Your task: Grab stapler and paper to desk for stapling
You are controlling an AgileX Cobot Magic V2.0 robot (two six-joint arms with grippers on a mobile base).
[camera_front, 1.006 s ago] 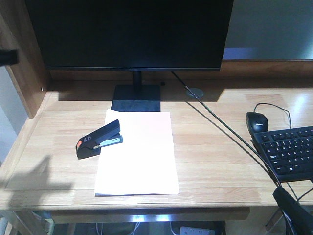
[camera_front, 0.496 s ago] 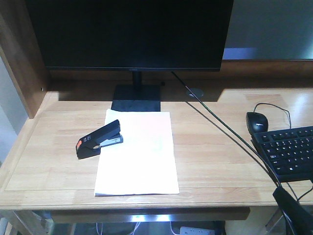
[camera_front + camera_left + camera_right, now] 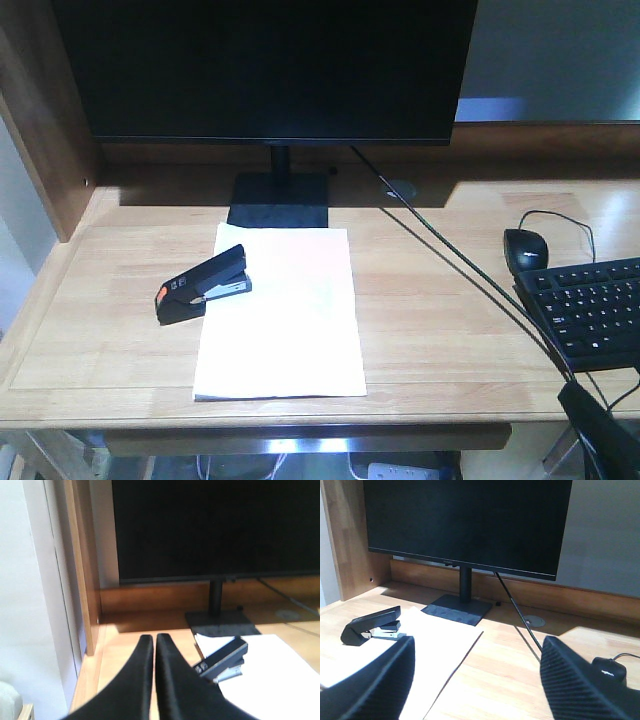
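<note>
I'm seeing the stapler [image 3: 203, 284] sitting centre-left of the front view, its jaw end overlapping the paper's [image 3: 282, 313] left edge; both are lying on the desk [image 3: 110, 300]. So placement looks done to me; the press may be what's left.

Left gripper [image 3: 154, 647]: fingers are pressed together, gripping nothing, lower centre of its wrist view. Right gripper [image 3: 477, 680]: fingers are spread wide, empty.

Risks I'm weighing: the sheet is thin and floppy on smooth planked wood, so a sideways nudge slides it out from the stapler. The stapler is hard black plastic with an orange end patch and springy top; an off-centre press could tip it. The monitor cable [image 3: 450, 255] is crossing right of the paper, a snag hazard.
</note>
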